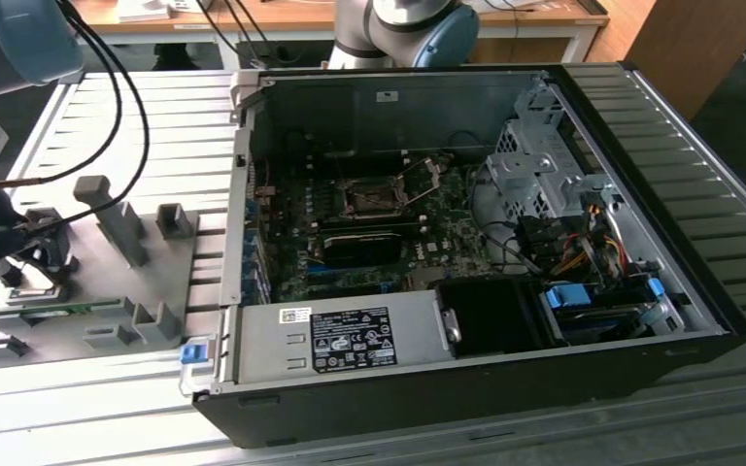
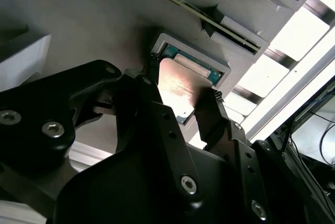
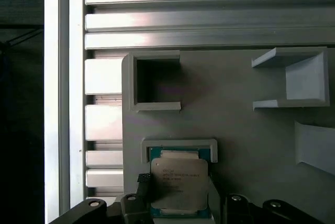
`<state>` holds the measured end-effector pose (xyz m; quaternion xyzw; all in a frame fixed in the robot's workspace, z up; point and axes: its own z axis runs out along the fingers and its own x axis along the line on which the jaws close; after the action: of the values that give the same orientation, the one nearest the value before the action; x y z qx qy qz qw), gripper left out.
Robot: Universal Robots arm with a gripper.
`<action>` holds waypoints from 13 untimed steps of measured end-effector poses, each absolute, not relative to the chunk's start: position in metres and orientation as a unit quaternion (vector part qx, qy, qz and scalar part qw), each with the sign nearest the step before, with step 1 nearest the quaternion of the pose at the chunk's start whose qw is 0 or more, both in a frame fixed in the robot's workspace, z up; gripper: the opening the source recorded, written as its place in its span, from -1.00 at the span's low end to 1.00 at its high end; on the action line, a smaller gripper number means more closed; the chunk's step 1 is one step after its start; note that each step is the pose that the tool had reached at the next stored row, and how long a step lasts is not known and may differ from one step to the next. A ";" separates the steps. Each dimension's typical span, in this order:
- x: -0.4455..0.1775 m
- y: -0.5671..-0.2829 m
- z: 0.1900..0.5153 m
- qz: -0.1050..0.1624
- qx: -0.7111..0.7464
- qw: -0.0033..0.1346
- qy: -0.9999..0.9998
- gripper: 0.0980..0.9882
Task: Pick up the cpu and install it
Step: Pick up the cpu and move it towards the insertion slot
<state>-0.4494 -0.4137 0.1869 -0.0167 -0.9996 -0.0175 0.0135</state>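
The cpu [image 3: 179, 183] is a small square chip with a silvery top. It lies flat in its shallow holder on the grey tray [image 3: 241, 130]. In the second wrist view the cpu [image 2: 180, 85] sits between my black fingertips [image 2: 213, 98], one at each side edge. My gripper [image 2: 183, 84] is closed on the chip. In the exterior view the gripper [image 1: 30, 257] hangs low over the tray [image 1: 101, 282] at the exterior view's left. The dark socket [image 1: 373, 199] with its metal frame lies on the motherboard inside the open computer case [image 1: 477, 194].
Grey upright holders [image 1: 120, 228] stand on the tray near my gripper. A thin green memory stick [image 1: 62, 311] lies along the tray's near edge. Black cables [image 1: 120, 107] trail from the arm. The case walls, drive cage [image 1: 542, 165] and power supply [image 1: 347, 340] surround the motherboard.
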 end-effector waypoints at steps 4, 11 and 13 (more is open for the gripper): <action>-0.449 -0.414 0.187 -0.018 -0.014 0.013 -1.000 -0.04; -0.449 -0.414 0.187 -0.018 -0.011 0.013 -1.000 0.13; -0.449 -0.414 0.187 -0.018 -0.010 0.014 -1.000 0.13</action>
<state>-0.4494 -0.4135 0.1868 -0.0098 -0.9997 -0.0176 0.0135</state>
